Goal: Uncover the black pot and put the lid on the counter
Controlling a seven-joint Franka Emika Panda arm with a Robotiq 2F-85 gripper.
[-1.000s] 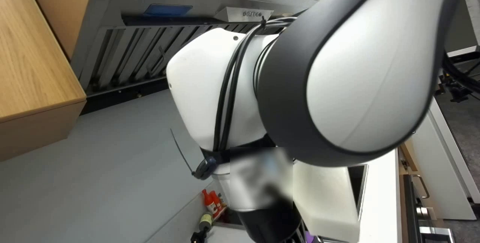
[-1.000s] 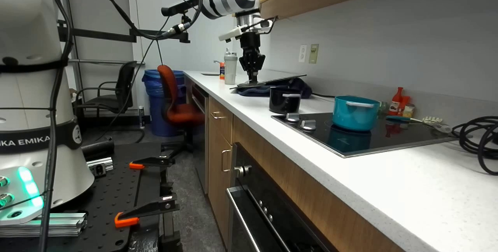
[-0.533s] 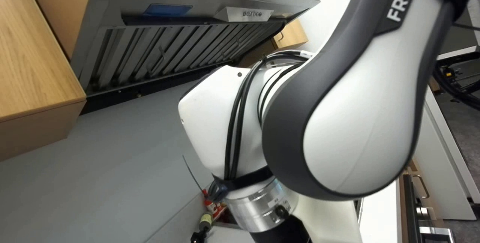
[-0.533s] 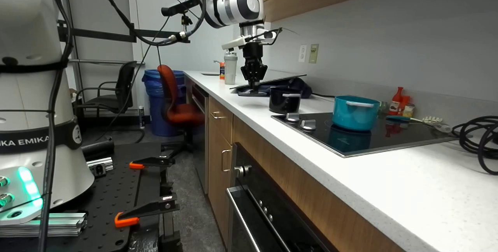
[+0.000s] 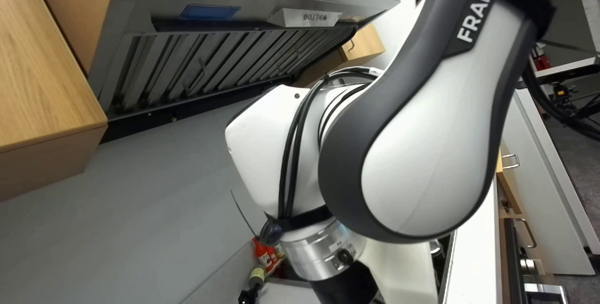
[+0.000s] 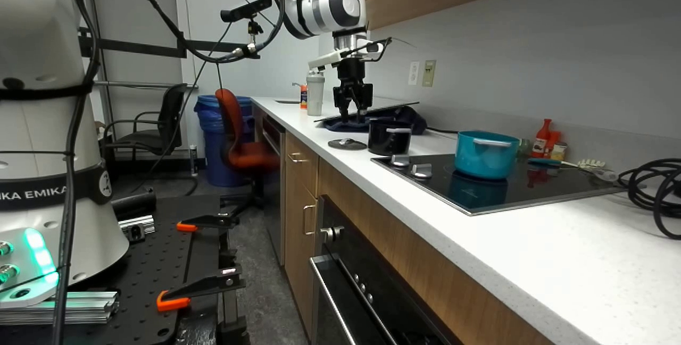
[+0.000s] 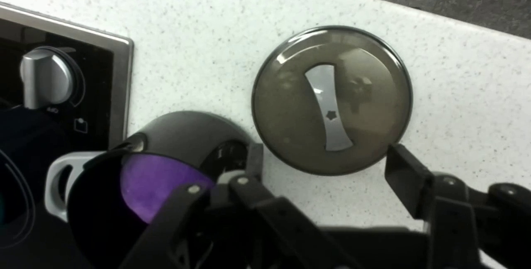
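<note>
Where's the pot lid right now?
In the wrist view, right of centre, the lid lies on the white counter, just to the upper right of the black pot; the cooktop is at far left.

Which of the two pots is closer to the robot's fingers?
The black pot: it stands close to the fingers, while the teal pot sits farther off, on the cooktop.

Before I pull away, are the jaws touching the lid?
Apart: in an exterior view, the open jaws hang above the lid, with a strip of counter showing between.
</note>
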